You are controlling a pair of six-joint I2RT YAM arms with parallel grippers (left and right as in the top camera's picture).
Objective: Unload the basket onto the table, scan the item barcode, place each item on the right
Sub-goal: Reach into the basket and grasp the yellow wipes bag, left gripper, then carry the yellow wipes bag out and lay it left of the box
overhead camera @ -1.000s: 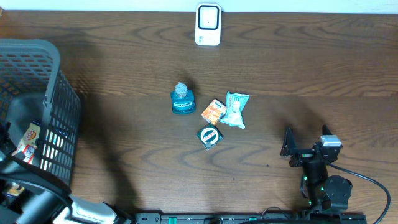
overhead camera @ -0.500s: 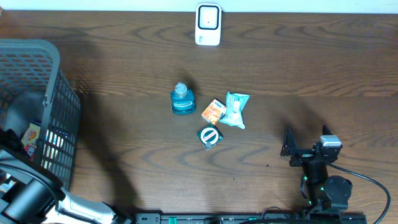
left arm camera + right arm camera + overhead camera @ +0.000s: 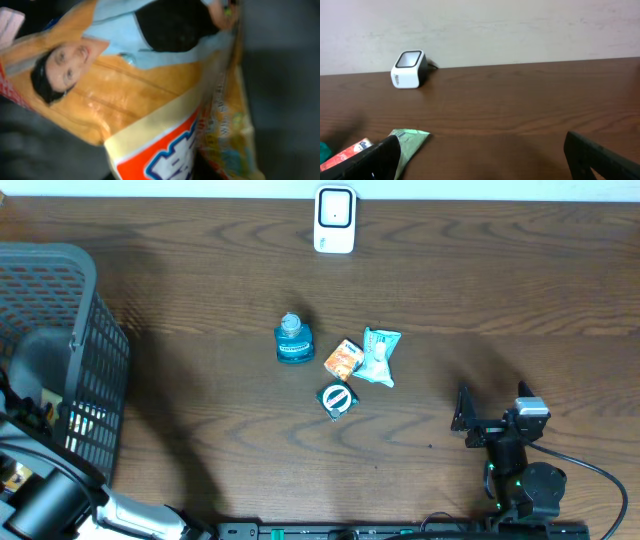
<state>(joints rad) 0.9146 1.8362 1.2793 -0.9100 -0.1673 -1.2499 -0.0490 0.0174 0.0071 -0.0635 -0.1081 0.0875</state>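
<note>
From above, the left arm (image 3: 45, 505) reaches down at the near end of the basket (image 3: 90, 340) on the left of the bench (image 3: 200, 290). Its claw is lost behind the mesh, so I cannot tell from here how it stands. The scanner (image 3: 335, 220) sits at the far edge, well apart from the basket. A bottle (image 3: 291, 340), two pouches and a round packet lie mid-bench, between the two.

The left wrist view is filled by a snack packet (image 3: 150, 100), orange with a woman's face on it, pressed right up to the lens inside the basket. No fingers show, so clamped or apart, I cannot say. No barcode is visible on this face either.

The right wrist view shows the right claw (image 3: 480, 150) spread wide and holding nothing, low at the near right, looking across at the scanner (image 3: 409, 68).

What worries me is that glossy film. A pinch on a loose fold could let the packet slip or twist on the way up, and a corner could catch the mesh wall. If the code sits on the hidden side, the scanner would only be shown printed film.
</note>
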